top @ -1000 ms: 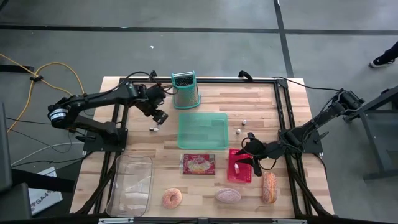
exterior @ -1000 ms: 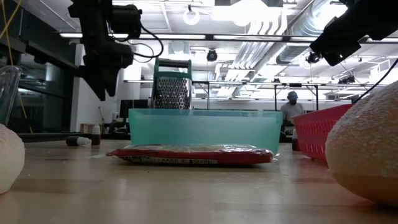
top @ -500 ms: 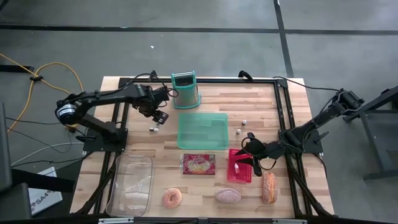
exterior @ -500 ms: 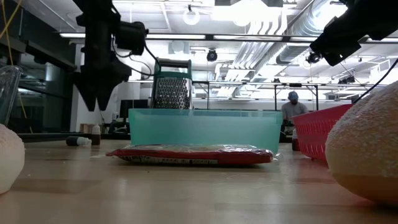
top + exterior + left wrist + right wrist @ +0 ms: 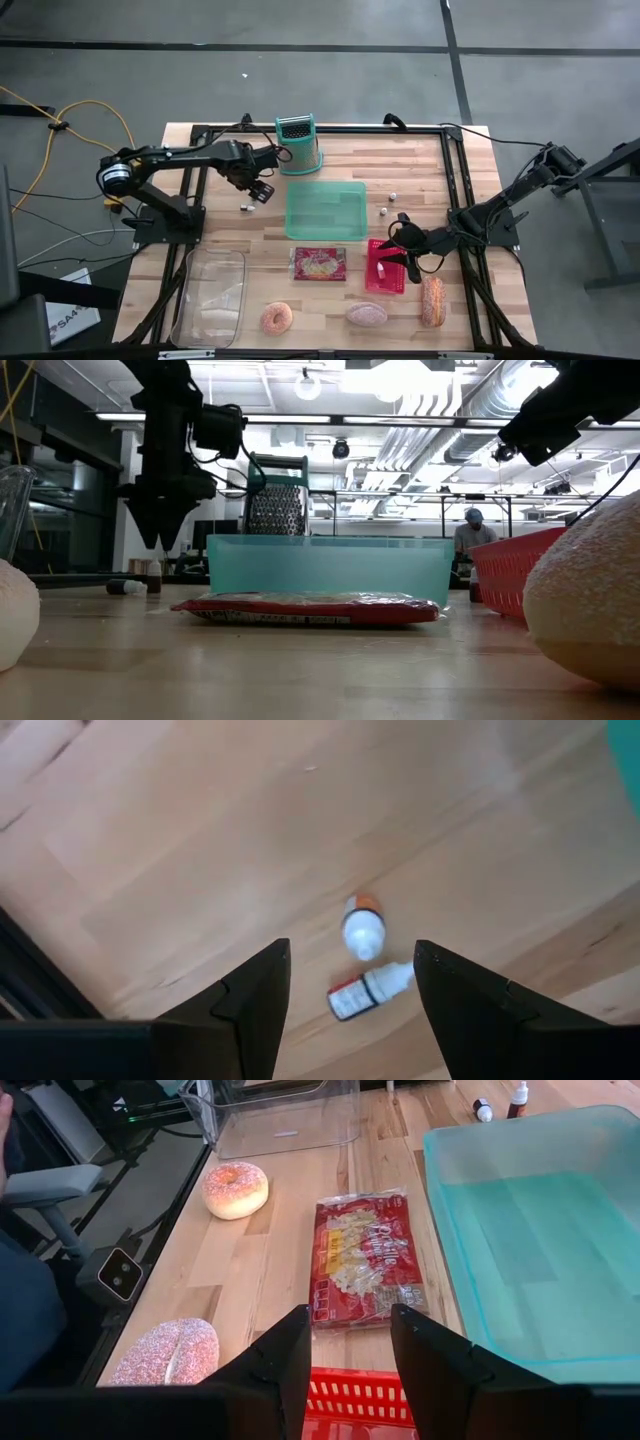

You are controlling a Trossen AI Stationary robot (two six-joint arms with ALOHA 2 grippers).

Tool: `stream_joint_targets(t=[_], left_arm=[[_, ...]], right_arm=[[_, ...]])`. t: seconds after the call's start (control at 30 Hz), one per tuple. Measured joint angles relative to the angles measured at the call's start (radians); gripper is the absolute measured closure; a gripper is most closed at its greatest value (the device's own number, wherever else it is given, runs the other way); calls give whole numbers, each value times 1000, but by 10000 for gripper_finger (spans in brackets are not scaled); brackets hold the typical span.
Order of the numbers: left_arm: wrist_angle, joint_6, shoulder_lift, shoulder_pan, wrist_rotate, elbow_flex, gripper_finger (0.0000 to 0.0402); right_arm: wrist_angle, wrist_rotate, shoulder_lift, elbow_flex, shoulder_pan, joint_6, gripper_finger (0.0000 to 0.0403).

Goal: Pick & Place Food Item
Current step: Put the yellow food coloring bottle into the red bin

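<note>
My left gripper point(image 5: 262, 192) point(image 5: 350, 955) is open and points down at the far left part of the table, above two small white bottles. One bottle point(image 5: 363, 925) stands with an orange band; the other point(image 5: 368, 990) lies on its side. They show at the table's left in the low view point(image 5: 140, 580). My right gripper point(image 5: 402, 250) point(image 5: 349, 1315) is open, above the red basket point(image 5: 385, 270). The food lies along the near side: a red pasta packet point(image 5: 319, 264) point(image 5: 364, 1258), a donut point(image 5: 276, 318) point(image 5: 236, 1188), a sugared bun point(image 5: 366, 314) point(image 5: 165, 1352) and a bread loaf point(image 5: 432, 300).
A teal bin point(image 5: 325, 208) sits mid-table with a metal grater point(image 5: 298, 145) behind it. A clear container point(image 5: 210, 295) lies at the near left corner. Two more small bottles point(image 5: 386, 205) stand right of the bin. A person point(image 5: 470, 535) is in the room beyond.
My left gripper has come down toward the two small bottles and tipped from a slant to pointing straight down, shifting slightly toward the teal bin. My right arm has kept still.
</note>
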Motion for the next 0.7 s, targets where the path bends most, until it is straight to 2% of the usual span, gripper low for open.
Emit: stream_joint_targets(t=[0.43, 0.7], left_arm=[[121, 27, -5, -15, -2, -98, 196], [150, 76, -5, -15, 1, -100, 196]], right_arm=[[0, 0, 0, 0, 0, 0, 275], [0, 0, 0, 0, 0, 0, 275]])
